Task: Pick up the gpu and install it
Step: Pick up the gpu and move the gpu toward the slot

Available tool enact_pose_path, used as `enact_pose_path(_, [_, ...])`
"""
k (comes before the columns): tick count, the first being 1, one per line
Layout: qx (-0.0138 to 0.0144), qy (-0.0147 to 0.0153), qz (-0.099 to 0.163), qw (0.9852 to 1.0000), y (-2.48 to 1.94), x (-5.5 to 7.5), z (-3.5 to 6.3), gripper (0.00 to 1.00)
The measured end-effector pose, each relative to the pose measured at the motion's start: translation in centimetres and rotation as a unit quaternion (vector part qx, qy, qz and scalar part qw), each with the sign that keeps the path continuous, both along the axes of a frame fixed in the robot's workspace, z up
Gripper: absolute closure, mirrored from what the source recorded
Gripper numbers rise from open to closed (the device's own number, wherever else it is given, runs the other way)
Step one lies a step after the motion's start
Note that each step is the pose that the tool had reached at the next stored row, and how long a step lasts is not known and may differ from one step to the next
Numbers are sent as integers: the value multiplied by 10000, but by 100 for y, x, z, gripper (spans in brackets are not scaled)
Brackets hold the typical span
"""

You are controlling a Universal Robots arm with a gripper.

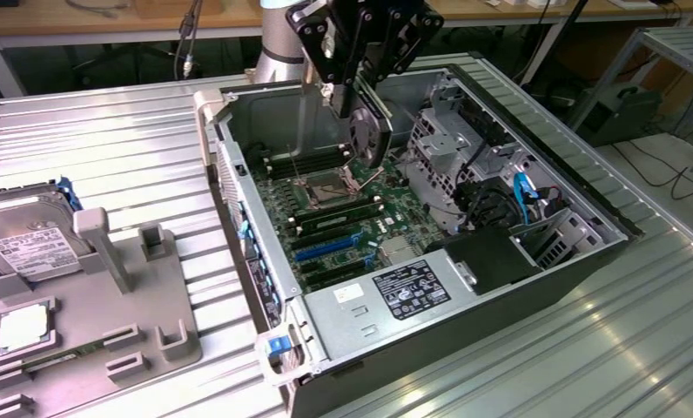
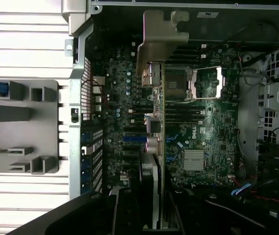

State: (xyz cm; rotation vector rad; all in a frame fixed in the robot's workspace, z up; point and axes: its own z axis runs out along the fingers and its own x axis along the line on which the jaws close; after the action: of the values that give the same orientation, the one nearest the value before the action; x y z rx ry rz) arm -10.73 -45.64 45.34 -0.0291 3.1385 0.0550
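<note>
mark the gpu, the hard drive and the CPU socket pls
gpu (image 1: 371,139), exterior view, black cooler face.
hard drive (image 1: 29,247), exterior view, white label.
CPU socket (image 1: 323,186), exterior view, its middle.

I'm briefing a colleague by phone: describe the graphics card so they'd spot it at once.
Find the open computer case lying on the ribbed metal table. Over its motherboard, the gripper holds the gpu on edge. It is the one black-faced card up in the air, not seated in a slot.

The gpu (image 1: 370,141) hangs upright, edge-down, over the motherboard (image 1: 335,228).
</note>
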Motion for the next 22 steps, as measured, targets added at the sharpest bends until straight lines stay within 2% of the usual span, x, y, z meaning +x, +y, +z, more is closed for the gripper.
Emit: enact_pose_path(22, [0, 0, 0, 10000, 0, 218, 0, 72])
